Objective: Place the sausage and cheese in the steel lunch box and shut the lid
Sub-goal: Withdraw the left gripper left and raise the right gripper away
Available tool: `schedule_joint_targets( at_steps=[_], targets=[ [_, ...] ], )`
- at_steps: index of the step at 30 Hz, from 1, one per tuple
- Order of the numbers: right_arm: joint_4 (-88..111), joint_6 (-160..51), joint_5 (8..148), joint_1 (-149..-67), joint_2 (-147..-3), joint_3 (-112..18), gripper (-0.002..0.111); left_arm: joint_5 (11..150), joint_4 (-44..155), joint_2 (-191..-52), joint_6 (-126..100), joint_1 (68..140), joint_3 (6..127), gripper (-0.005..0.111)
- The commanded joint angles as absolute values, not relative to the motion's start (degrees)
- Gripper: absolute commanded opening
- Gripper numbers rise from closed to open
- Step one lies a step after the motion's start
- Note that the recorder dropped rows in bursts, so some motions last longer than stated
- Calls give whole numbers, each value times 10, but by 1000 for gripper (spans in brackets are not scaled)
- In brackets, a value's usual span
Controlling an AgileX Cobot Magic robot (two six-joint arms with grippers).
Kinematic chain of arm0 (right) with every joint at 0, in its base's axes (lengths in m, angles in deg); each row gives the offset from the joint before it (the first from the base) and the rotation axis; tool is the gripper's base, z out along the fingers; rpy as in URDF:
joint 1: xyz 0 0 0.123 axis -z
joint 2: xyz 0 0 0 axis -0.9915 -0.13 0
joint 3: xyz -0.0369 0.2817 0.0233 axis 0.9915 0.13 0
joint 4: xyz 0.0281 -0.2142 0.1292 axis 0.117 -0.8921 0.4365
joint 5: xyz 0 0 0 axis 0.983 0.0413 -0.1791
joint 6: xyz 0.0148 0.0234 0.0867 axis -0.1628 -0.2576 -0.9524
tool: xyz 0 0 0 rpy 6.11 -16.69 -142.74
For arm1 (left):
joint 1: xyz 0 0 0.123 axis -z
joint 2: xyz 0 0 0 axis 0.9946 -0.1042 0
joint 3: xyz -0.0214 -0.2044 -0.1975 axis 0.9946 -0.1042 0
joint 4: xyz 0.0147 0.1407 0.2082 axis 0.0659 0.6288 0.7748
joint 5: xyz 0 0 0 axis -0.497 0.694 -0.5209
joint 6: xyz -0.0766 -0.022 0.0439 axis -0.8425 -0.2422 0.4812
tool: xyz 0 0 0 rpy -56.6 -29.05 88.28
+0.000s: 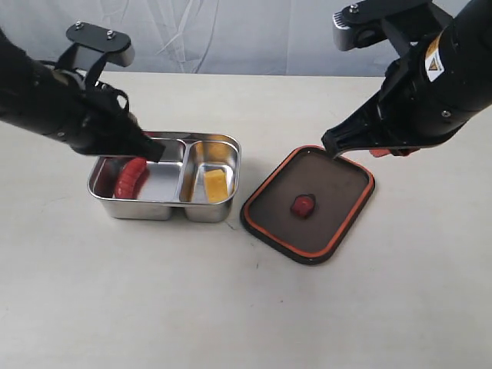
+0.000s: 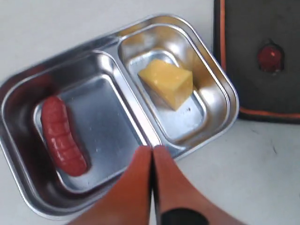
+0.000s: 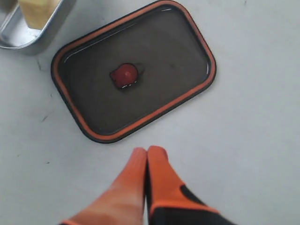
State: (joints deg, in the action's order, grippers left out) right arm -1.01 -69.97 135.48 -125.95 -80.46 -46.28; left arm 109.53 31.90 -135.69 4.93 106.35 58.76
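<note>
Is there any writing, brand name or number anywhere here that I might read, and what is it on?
Yellow-and-white sticker on the right arm: print too small to read.
Steel lunch box, lid, sausage, cheese: no writing visible.

The ridged toy sausage (image 2: pixel 63 143) was glossy red, the cheese wedge (image 2: pixel 167 82) yellow-orange, the two-compartment steel lunch box (image 2: pixel 137 112) mirror-silver. The rectangular see-through lid (image 3: pixel 164 61) was dark-tinted, with an orange rim and a red centre valve (image 3: pixel 124 75). The worktop (image 1: pixel 231 307) was off-white.
</note>
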Motion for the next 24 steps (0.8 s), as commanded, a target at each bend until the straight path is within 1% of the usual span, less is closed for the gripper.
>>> schedule_joint_targets(
  at_steps=[1,4,9,13,18,24],
  targets=[
    [4,-700,1351,-1204,-799,-465,-1,1104,311,-1277,41,1063,519,0],
    [8,-676,1342,-1151,-799,-465,-1,1104,303,-1222,41,1063,481,0],
    [47,-613,1325,-1040,-805,-465,-1,1108,299,-1130,41,1063,438,0],
    [108,-528,1327,-976,-831,-465,-1,1153,284,-1073,41,1063,419,0],
    [167,-475,1313,-934,-890,-465,-1,1184,269,-1027,41,1063,401,0],
    [218,-475,1276,-922,-975,-465,-1,1208,260,-1009,41,1063,372,0]
  ],
)
